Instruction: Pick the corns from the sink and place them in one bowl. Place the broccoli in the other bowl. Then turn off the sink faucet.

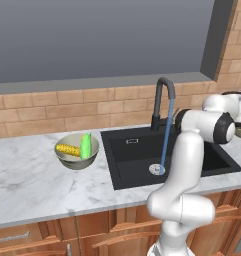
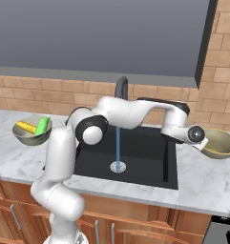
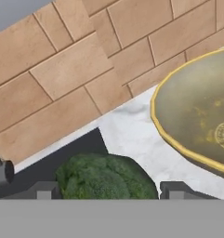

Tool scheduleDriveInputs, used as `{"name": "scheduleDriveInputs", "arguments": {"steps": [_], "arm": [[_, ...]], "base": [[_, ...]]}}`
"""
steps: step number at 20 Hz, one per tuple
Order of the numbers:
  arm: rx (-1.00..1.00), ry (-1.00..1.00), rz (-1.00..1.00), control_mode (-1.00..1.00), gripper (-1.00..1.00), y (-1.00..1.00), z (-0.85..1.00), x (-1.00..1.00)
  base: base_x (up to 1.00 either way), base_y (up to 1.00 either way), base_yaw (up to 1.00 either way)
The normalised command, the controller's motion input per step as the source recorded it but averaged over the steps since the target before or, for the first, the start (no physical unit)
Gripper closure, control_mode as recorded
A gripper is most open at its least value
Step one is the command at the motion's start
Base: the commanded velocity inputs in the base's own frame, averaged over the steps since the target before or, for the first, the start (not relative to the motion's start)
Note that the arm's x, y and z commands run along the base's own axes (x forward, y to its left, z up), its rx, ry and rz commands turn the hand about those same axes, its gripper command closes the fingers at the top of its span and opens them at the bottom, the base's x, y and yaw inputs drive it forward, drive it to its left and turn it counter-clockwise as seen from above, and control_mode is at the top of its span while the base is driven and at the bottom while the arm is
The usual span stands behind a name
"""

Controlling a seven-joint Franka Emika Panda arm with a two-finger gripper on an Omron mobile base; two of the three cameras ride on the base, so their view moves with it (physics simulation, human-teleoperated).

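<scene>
Marble surface [image 1: 37,185] under brick wall [image 1: 67,107] — black sink [image 1: 134,155] at centre, water running. Tool [image 3: 104,190] grips broccoli [image 3: 104,179]; olive bowl [image 3: 197,116] at 2 o'clock — corns [image 1: 76,148] in pale bowl [image 1: 77,159].

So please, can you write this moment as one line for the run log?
corns: in pale bowl | broccoli: between gripper fingertips, near olive bowl | faucet: running

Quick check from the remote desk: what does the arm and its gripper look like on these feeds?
The arm is glossy white, built of rounded tubular links with dark grey to black joint rings and end caps. No cables are visible, but the white base has dark markings. The gripper has two small, dark grey, blocky fingertips.
</scene>
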Motion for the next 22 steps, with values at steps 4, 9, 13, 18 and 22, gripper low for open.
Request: {"name": "scheduleDriveInputs", "arguments": {"steps": [4, 9, 13, 18, 22], "arm": [[0.00, 0.00, -0.09, -1.00, 1.00, -0.41, 0.02, 0.25], [0.00, 0.00, -0.14, -1.00, 1.00, -0.41, 0.00, 0.26], [0.00, 0.00, -0.17, -1.00, 1.00, -0.44, 0.00, 0.28], [0.00, 0.03, -0.16, -1.00, 1.00, -0.44, -0.01, 0.28], [0.00, 0.08, -0.14, -1.00, 1.00, -0.48, -0.13, 0.29]], "base": [[0.00, 0.00, 0.00], [0.00, 0.00, 0.00], [0.00, 0.00, 0.00], [0.00, 0.00, 0.00], [0.00, 0.00, 0.00]]}}
